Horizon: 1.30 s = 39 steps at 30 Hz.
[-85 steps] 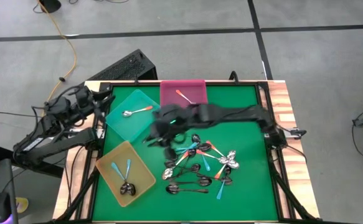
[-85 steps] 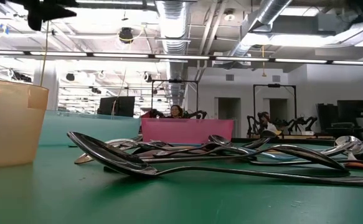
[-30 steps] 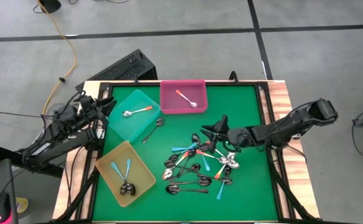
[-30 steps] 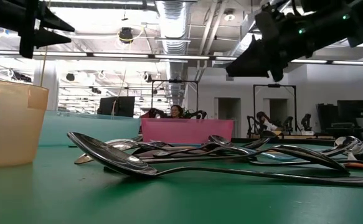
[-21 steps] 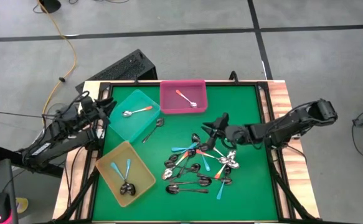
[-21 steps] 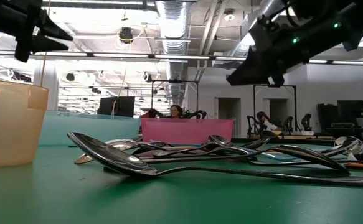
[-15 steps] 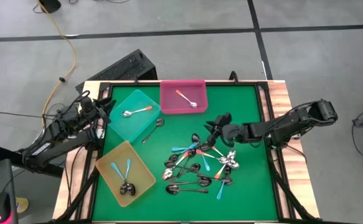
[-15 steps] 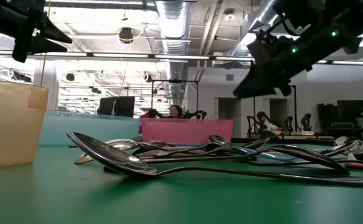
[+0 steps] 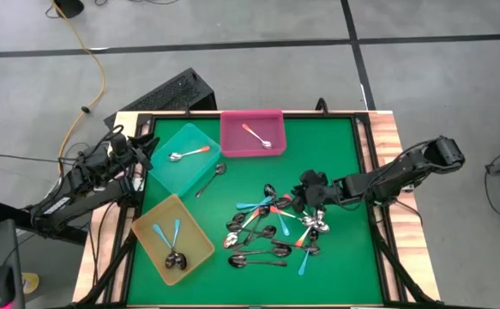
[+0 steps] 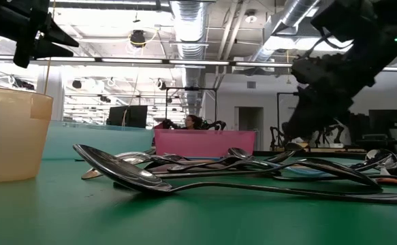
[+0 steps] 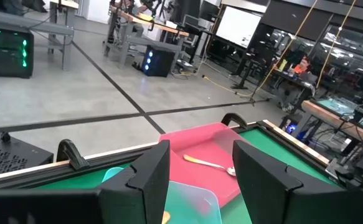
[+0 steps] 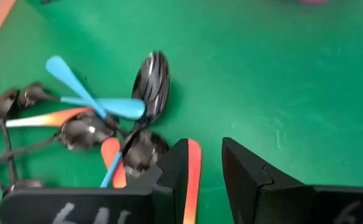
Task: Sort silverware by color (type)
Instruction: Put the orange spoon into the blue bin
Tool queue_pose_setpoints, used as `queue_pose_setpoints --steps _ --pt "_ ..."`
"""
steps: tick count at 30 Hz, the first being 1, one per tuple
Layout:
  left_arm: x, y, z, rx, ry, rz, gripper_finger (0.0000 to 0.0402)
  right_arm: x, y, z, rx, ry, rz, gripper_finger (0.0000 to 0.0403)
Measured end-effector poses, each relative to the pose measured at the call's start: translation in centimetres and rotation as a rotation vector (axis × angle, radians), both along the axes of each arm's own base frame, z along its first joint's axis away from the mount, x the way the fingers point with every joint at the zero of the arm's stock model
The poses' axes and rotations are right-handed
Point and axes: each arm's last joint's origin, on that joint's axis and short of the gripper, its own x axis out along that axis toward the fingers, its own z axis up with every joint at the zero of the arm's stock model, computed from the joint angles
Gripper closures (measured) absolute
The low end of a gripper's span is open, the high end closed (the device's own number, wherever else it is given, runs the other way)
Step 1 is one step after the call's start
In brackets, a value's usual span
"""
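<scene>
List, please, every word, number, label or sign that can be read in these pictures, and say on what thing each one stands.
No text can be read with certainty.
Pale marks on the right gripper's body, in the right wrist view: cut off at the picture's edge, not readable.
The bright screen in the room behind, in the left wrist view: no words can be made out.
The spoons, the pink tray, the teal tray and the yellow tray: no print shows.
</scene>
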Motion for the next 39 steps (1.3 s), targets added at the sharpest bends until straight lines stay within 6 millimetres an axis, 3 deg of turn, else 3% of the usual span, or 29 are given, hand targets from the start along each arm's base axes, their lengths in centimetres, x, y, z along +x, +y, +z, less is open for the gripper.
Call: queue_pose_setpoints --steps 10,23,34,39 --pt "0.0 0.0 0.0 -0.01 -0.006 0.001 0.0243 0.4 0.9 1.0 -0.001 -0.015 0.016 0.031" --pt "0.0 0.0 0.0 -0.012 -0.007 0.001 0.0243 0.4 1.1 3.2 0.011 0.205 0.044 0.0311" --pt "0.0 0.0 0.0 -0.013 -0.008 -0.007 0.0243 2.0 -0.5 5.3 -0.066 0.169 0.096 0.0311" --pt "0.0 0.0 0.0 -0.013 -0.007 -0.007 0.0243 2.8 -1.8 5.8 -0.132 0.124 0.122 0.029"
